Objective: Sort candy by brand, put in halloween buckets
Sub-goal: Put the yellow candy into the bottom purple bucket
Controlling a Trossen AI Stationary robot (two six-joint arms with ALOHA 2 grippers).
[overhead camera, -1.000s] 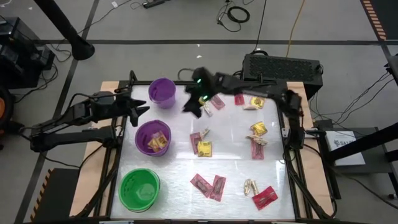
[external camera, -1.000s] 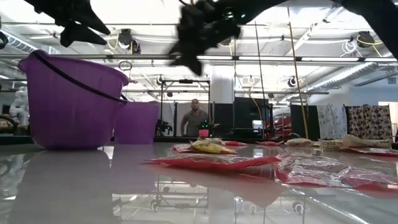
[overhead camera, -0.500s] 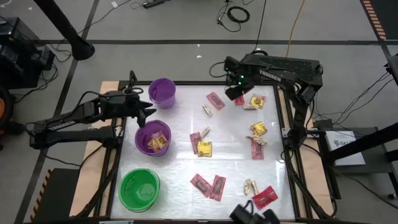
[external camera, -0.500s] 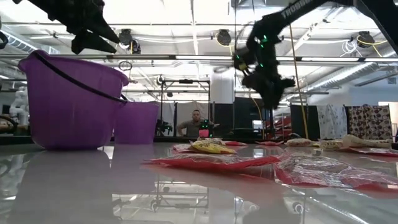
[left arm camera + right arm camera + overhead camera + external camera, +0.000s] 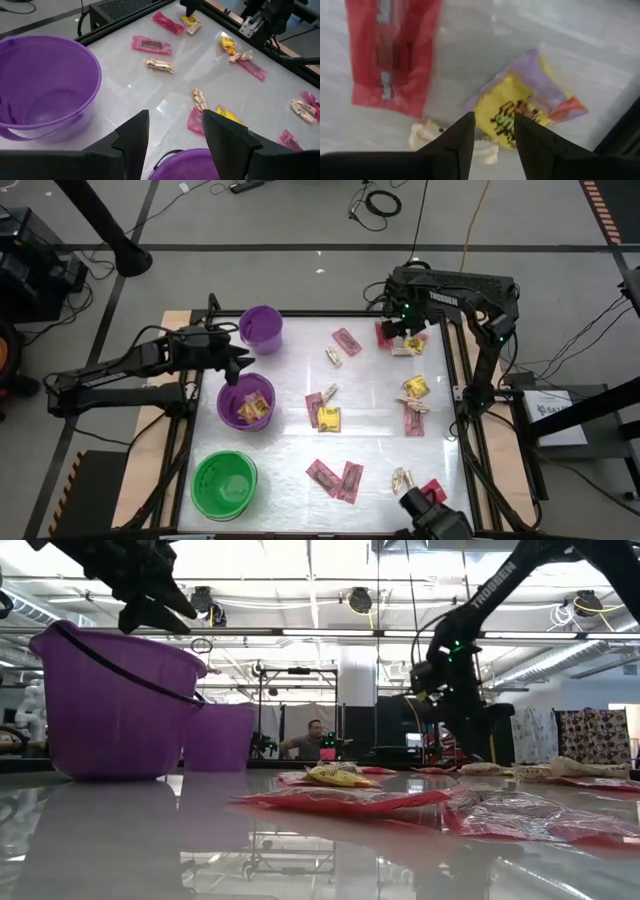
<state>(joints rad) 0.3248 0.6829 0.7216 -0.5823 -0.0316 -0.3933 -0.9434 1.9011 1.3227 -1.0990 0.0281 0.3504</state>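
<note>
Right tool just above yellow packet.

Just ahead of the dark right gripper lie a yellow packet with purple and orange-red edges, a red packet and a pale tan piece. By the dark left gripper stand two purple buckets, and a bright green bucket sits farther off on the glossy white surface.

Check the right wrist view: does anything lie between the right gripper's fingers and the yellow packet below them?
Nothing visible does. The right gripper hangs over the yellow packet with fingers parted. A red packet and a tan piece lie beside it, not over it.
</note>
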